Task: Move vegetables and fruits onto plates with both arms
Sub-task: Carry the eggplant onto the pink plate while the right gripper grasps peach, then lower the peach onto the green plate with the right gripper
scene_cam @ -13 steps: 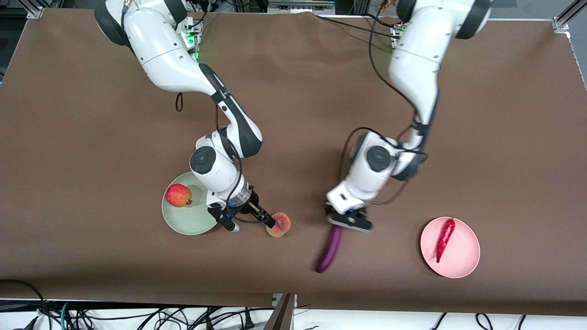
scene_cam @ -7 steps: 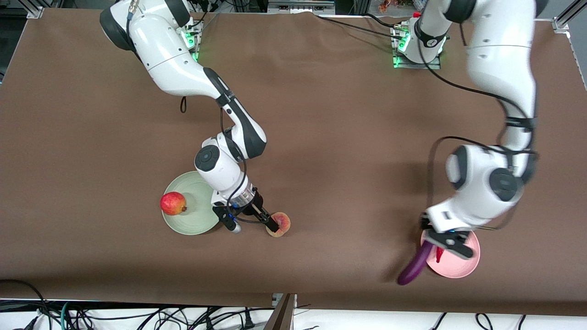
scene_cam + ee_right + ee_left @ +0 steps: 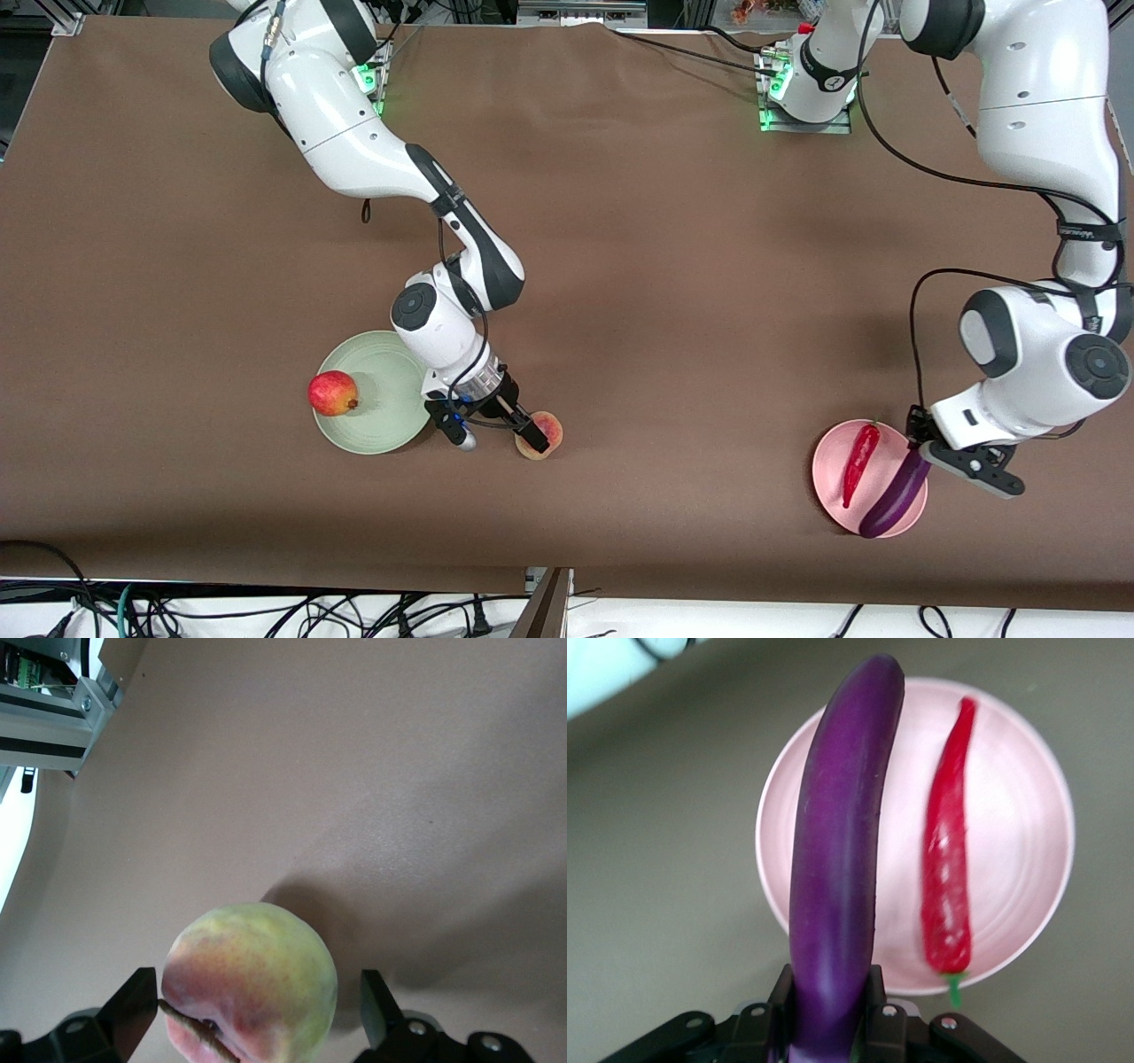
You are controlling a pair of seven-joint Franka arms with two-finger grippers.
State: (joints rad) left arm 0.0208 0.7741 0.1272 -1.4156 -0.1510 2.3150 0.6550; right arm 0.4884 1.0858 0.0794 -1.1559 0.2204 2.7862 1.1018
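Front view: we see the left tool (image 3: 941, 456) clamped on the eggplant (image 3: 895, 497), hung over the pink plate (image 3: 886, 523) beside the chili (image 3: 859, 461), likely for release there. The right tool (image 3: 523, 430) is down at the peach (image 3: 542, 435) on the worktop (image 3: 673, 266), near the green plate (image 3: 381, 425) bearing the red fruit (image 3: 332, 393).

Left wrist view: fingers pinch the eggplant's end, its length lined up over the plate.

Right wrist view: fingers (image 3: 133, 1014) stand spread either side of the peach, gaps visible, not gripping.

No text, label, brand or number can be read anywhere.
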